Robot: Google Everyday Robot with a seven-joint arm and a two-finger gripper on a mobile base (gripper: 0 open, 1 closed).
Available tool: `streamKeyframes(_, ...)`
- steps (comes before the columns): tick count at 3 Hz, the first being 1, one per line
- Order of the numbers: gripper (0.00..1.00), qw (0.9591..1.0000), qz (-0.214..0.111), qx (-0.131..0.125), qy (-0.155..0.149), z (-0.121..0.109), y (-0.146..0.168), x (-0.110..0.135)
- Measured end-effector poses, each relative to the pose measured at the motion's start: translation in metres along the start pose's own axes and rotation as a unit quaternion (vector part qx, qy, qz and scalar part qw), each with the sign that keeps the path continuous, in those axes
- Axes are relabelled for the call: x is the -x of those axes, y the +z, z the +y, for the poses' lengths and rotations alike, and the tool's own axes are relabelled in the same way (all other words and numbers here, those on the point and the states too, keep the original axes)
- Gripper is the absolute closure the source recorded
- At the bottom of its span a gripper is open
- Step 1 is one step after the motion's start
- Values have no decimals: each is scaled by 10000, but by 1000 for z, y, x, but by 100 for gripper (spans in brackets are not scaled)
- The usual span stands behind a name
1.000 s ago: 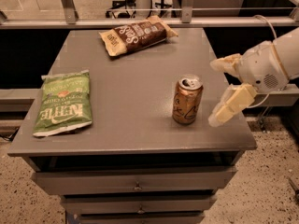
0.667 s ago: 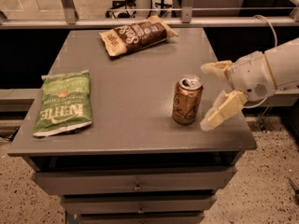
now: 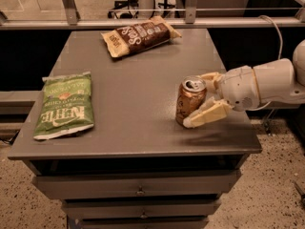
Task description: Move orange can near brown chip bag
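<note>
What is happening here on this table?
The robot's gripper reaches in from the right, its open fingers on either side of the orange can, which stands upright at the front right of the table. The brown chip bag lies at the far edge, well apart from the can. A green chip bag lies at left.

Wide-set pincer (image 3: 195,99) astride upright orange can (image 3: 189,104) near table (image 3: 138,109) edge
</note>
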State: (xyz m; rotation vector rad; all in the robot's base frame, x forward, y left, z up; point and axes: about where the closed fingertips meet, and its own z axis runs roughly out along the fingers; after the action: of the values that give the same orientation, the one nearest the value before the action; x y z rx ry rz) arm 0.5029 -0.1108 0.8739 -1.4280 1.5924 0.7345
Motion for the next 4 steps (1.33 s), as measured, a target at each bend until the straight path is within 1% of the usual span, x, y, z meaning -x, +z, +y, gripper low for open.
streamKeyframes(1, 57, 9990, -231, -158, 352, -24, 10, 6)
streamKeyframes(2, 80, 9972, -354, -284, 601, -42, 10, 17)
streamKeyframes(3, 100, 9970, -365, -276, 619, -43, 12, 20)
streamKeyframes(4, 100, 9970, -400, -279, 594, -44, 14, 21)
